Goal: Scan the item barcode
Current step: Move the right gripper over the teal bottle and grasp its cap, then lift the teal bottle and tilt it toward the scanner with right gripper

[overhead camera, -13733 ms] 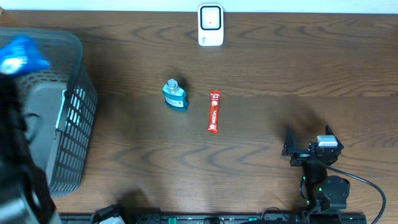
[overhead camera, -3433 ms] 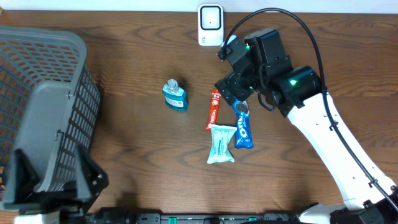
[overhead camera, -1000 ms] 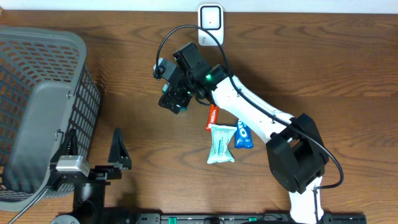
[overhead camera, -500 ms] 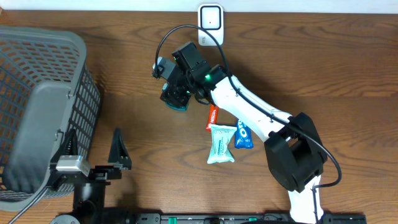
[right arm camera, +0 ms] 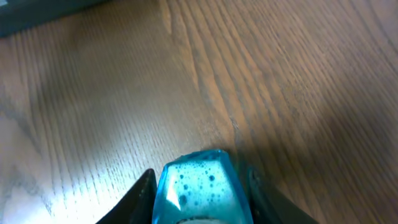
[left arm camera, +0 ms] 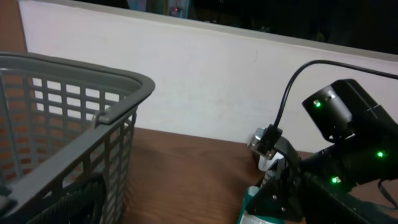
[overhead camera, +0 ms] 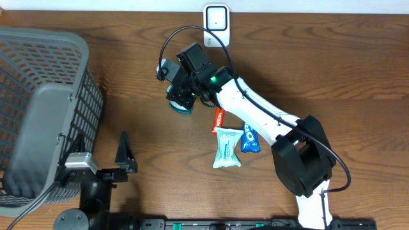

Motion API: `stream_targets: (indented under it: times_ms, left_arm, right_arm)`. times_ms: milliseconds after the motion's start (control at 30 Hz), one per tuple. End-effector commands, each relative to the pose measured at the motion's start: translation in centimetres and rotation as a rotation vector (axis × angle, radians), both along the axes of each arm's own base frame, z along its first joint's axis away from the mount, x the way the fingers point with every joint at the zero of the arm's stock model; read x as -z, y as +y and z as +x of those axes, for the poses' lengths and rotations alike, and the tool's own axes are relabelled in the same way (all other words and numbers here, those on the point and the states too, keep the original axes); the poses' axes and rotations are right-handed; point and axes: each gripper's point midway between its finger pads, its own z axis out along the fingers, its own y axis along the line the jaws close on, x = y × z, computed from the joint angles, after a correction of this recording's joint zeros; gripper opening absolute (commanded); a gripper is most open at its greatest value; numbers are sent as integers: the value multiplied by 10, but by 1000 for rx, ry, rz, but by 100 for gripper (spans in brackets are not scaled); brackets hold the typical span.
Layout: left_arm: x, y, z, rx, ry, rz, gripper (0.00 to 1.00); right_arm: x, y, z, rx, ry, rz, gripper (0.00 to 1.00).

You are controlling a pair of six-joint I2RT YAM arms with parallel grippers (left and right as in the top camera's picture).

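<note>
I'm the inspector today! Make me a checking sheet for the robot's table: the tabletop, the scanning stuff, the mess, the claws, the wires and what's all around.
Surface: brown wooden table; no spills seen.
Job's things: white scanner at the far edge; blue bottle nearer the robot, under the right arm's tip.
Clutter: red stick packet, white-teal packet and blue biscuit packet bunched together; grey basket at the left.
Grippers: right gripper closed around the blue bottle, a finger on each side; left gripper open, empty.
Cables: black cable loops above the right arm.
Surroundings: white wall behind the table.
</note>
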Motion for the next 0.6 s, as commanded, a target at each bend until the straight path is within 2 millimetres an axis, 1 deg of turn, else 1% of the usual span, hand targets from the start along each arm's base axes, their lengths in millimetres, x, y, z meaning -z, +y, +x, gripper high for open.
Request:
stream_targets:
  times_ms: [0,67,167,267,333,400,433,467,500,567]
  left_arm:
    - [4,4,2,-19,8,-2,98]
    - [3,4,2,-19,7,-2,98]
    - [4,3,2,-19,8,-2,98]
    - [3,3,2,-19,7,-2,98]
    - [3,3,2,-19,7,-2,98]
    - [4,3,2,-19,8,-2,98]
    - [3,3,2,-19,7,-2,98]
    - [4,3,2,-19,8,-2,98]
    - [3,3,2,-19,7,-2,98]
    - [3,3,2,-19,7,-2,98]
  right_arm:
    - [14,1,-3,-7,24,-24,23]
    - [15,1,-4,-8,28,-27,20]
    - [18,-1,-6,-8,42,-40,22]
    - [21,-3,-9,-17,49,-54,33]
    - [23,-4,-9,-15,50,-59,48]
    - [25,-4,-8,-15,52,-61,50]
    - [26,-4,-8,-15,52,-61,52]
    - [27,-4,-8,-16,53,-62,57]
    - [29,-4,-8,-21,53,-66,58]
    - [32,-4,-9,-20,58,-70,58]
